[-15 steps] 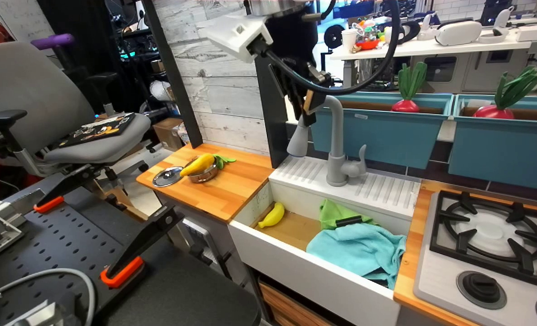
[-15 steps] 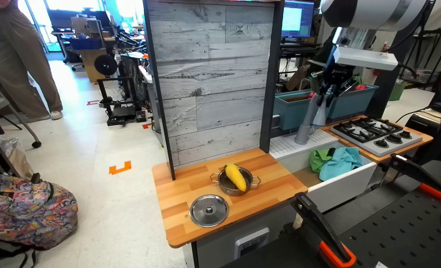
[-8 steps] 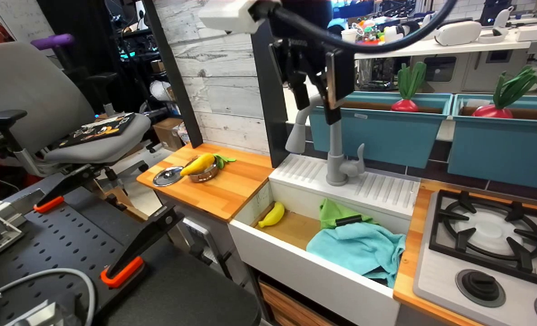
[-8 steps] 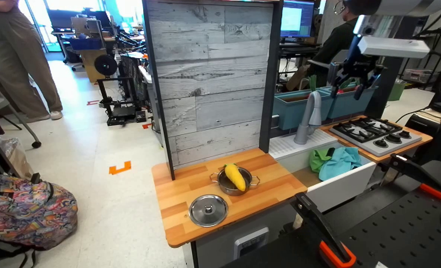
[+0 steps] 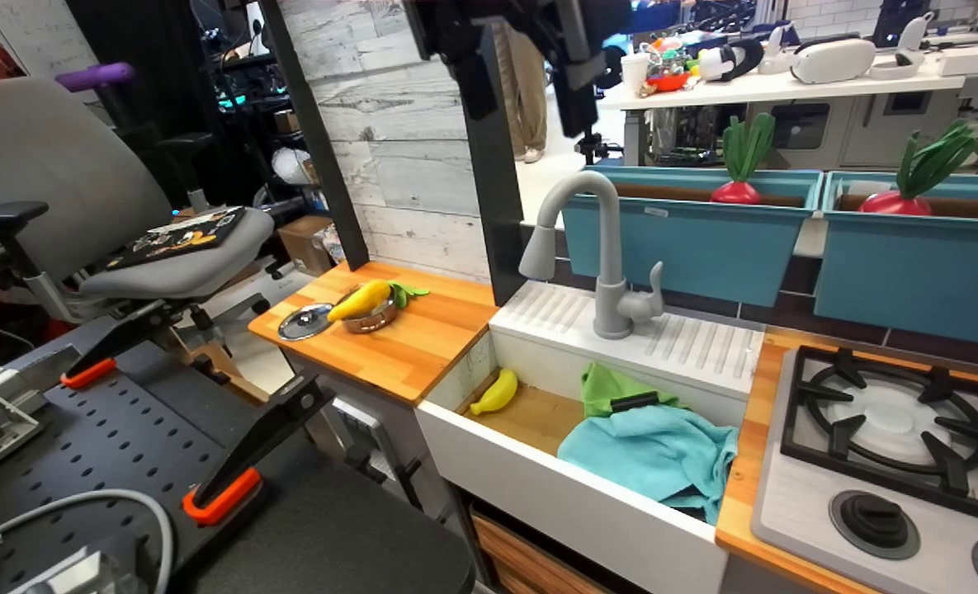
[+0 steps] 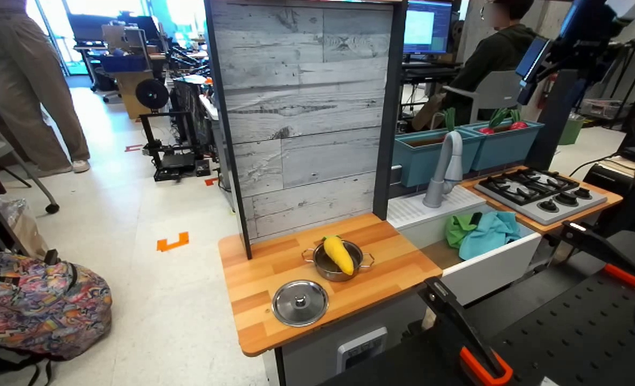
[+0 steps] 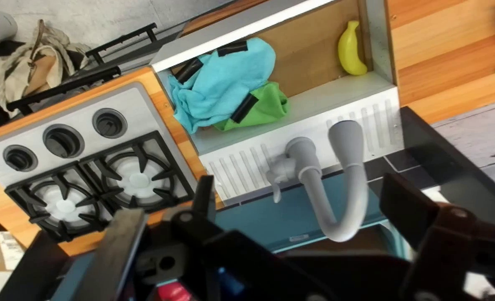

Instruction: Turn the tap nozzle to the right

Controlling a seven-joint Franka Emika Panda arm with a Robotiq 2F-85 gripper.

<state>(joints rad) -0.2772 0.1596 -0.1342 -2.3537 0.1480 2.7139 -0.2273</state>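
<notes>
The tap nozzle point(image 5: 611, 239) is a tall grey gooseneck rising from the white ribbed ledge behind the sink, with a small side lever at its base. In an exterior view its spout head point(image 5: 538, 254) points left, above the ledge rather than the basin. My gripper point(image 5: 527, 114) hangs above the arch, apart from it, jaws wide. Looking down in the wrist view, I see the nozzle point(image 7: 347, 146) beyond and between the spread fingers of the gripper point(image 7: 299, 190), touching neither. In an exterior view point(image 6: 447, 161) the arch stands free of the arm.
Teal planters point(image 5: 678, 239) sit close behind the tap. A banana point(image 5: 495, 392) and blue cloth point(image 5: 649, 454) with a green one lie in the sink. A stove point(image 5: 893, 445) flanks it; a wooden counter with a pot point(image 6: 334, 268) is opposite. A dark post point(image 5: 501, 165) stands nearby.
One second ago my gripper was nearly closed beside the arch near the spout head. Its jaws have spread and it has risen off the tap. The spout has stayed almost where it was.
</notes>
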